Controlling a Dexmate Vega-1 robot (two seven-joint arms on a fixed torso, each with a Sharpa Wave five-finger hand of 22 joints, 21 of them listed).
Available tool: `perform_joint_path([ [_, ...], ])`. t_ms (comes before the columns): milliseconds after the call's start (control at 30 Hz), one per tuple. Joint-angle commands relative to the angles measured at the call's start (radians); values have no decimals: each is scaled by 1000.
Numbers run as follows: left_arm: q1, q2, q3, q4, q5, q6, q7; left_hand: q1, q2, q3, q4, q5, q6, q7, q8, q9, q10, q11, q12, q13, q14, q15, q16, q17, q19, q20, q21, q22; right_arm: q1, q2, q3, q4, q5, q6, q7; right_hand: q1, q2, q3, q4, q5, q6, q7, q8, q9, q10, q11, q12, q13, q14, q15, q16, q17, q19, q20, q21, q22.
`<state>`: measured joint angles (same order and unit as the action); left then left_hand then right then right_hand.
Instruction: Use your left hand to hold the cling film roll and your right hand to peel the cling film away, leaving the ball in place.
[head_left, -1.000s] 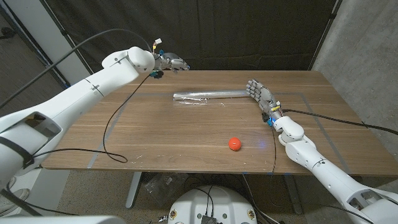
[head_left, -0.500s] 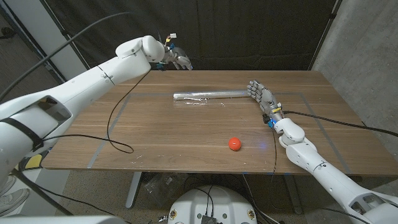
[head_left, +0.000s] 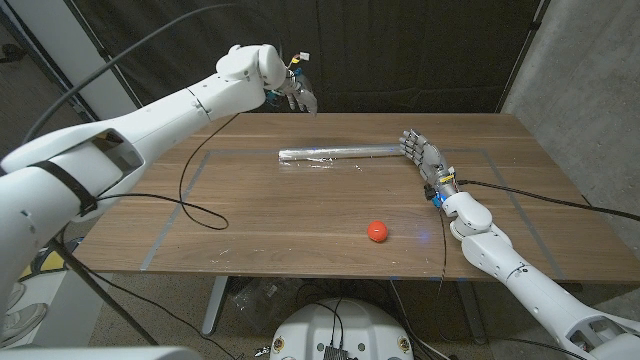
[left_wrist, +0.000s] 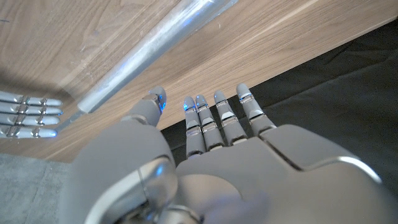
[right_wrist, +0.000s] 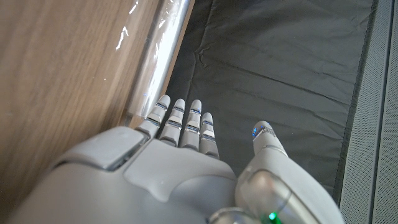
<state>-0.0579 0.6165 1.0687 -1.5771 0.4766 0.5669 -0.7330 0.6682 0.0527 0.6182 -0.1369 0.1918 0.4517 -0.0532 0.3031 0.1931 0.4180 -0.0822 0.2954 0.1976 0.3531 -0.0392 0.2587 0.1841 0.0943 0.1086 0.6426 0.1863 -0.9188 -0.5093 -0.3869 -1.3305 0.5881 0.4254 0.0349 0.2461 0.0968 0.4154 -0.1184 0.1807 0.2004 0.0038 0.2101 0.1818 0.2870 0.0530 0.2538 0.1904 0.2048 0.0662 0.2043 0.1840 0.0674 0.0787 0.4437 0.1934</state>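
Left hand (head_left: 297, 95) swung rightward above cling film roll (head_left: 340, 154), seemingly empty

A wooden table (head_left: 300, 215) stands before a black curtain (head_left: 400, 50) — grey wall (head_left: 590, 90) at one side

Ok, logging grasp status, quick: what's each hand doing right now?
Left hand: open, holding nothing, above the table's far edge.
Right hand: open, at the cling film roll end, no grip.
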Motion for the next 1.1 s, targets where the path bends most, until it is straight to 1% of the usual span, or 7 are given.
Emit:
perform_joint_path([
  [33, -50, -83, 63, 95, 103, -47, -79, 10, -13, -6, -4, 7, -4, -3, -4, 4, -4, -3, -8, 2, -4, -52, -7, 4, 2, -9, -2, 0, -9, 1, 4, 1, 6, 8, 3, -8, 1, 4, 0, 6, 12, 0, 1, 2, 16, 4, 7, 0, 11, 3, 0, 2, 2, 8, -2, 1],
  [200, -50, -106, 81, 120, 142, -66, -82, 22, -19, -9, -6, 11, -2, -9, -10, 4, -1, -10, -15, 2, -2, -55, -11, 6, 6, -13, -4, 0, -5, 3, 4, 8, 8, 10, 8, -10, 1, 5, 1, 6, 22, 1, 3, 2, 24, 9, 9, 0, 21, 2, 3, 2, 4, 10, -4, 1],
  [267, -49, -113, 91, 125, 164, -75, -77, 33, -23, -13, -5, 14, -56, -23, -38, 5, -26, -7, -32, 3, -13, -58, -19, 8, 8, -15, -7, 0, -4, 3, 4, 10, 10, 9, 10, -11, 1, 5, 2, 6, 25, 1, 3, 2, 29, 8, 10, 0, 25, 5, 3, 2, 4, 11, -4, 1],
  [600, -18, -137, 115, 148, 251, -127, -38, 35, -66, -41, -5, 17, -94, -35, -63, 6, -29, -22, -46, 5, -27, -69, -32, 9, 10, -34, -15, 0, -1, -1, 6, 15, 15, 5, 16, -13, 1, 6, 2, 6, 35, 3, 3, 2, 41, 11, 13, 0, 33, 4, 4, 2, 7, 11, -5, 1],
  [733, 4, -136, 118, 143, 292, -147, -3, 42, -89, -59, -4, 23, -141, -41, -85, 8, -80, -18, -72, 7, -83, -65, -55, 11, -8, -47, -29, -1, -1, -5, 6, 13, 15, 1, 18, -15, 1, 6, 3, 6, 39, 5, 3, 2, 46, 14, 14, 1, 37, 4, 4, 2, 9, 11, -6, 2],
  [900, 42, -141, 82, 163, 271, -173, 33, 36, -108, -87, 10, 31, -241, -39, -116, 12, -163, -20, -99, 12, -142, -48, -66, 18, -27, -53, -46, 0, -1, -8, 7, 11, 18, -8, 18, -16, 2, 6, 3, 6, 41, 6, 3, 3, 52, 17, 15, 1, 42, 5, 5, 2, 10, 12, -6, 2],
  [1100, 69, -152, 53, 198, 228, -198, 47, 20, -118, -110, 25, 36, -305, -41, -123, 14, -205, -16, -104, 15, -165, -42, -64, 23, -29, -59, -54, 1, 2, -13, 8, 10, 21, -15, 23, -17, 2, 7, 4, 6, 44, 6, 2, 3, 60, 17, 17, 1, 48, 6, 6, 2, 12, 13, -7, 2],
])
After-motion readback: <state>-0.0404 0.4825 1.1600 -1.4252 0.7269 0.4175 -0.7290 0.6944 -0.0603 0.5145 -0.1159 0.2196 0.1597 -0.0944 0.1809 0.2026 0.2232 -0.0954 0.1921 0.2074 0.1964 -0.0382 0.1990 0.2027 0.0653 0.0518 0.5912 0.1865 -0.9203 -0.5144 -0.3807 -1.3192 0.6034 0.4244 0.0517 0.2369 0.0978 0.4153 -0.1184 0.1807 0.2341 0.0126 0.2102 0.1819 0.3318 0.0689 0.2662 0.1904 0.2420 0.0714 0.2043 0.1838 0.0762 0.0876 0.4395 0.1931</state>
